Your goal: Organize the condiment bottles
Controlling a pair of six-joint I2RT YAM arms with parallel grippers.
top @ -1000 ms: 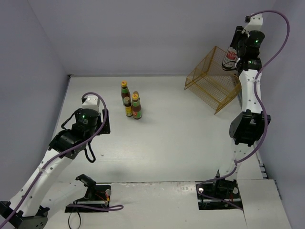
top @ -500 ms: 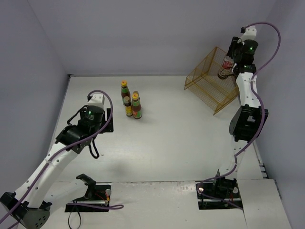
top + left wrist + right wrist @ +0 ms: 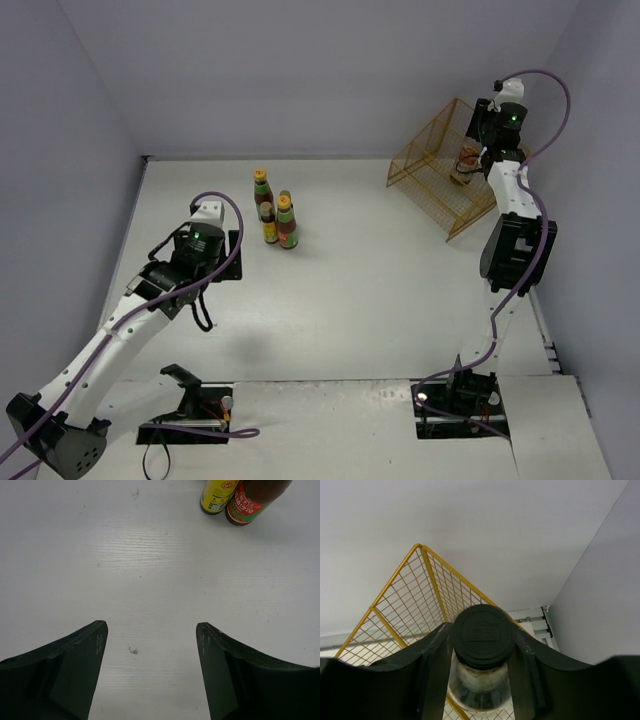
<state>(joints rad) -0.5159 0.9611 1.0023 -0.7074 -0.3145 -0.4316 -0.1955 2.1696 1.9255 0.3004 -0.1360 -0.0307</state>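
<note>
**Right arm brings the bottle down into the basket**

The right arm has dropped from above the yellow wire basket (image 3: 430, 165) toward its far right corner, and the left arm has reached further toward the bottles on the table (image 3: 380, 290); the right gripper (image 3: 482, 650) is clenched on the neck of the clear black-capped bottle (image 3: 484, 635), just under the cap; the basket's mesh shows behind and below the bottle, though whether it rests on the bottom cannot be told; the left gripper (image 3: 151, 627) hangs over bare table with its jaws spread wide and nothing between them. Two yellow-capped dark red bottles (image 3: 263, 190) and a short brown yellow-labelled bottle (image 3: 268, 225) stand close together, upright, at the table's far left, just ahead of the left gripper.
</note>
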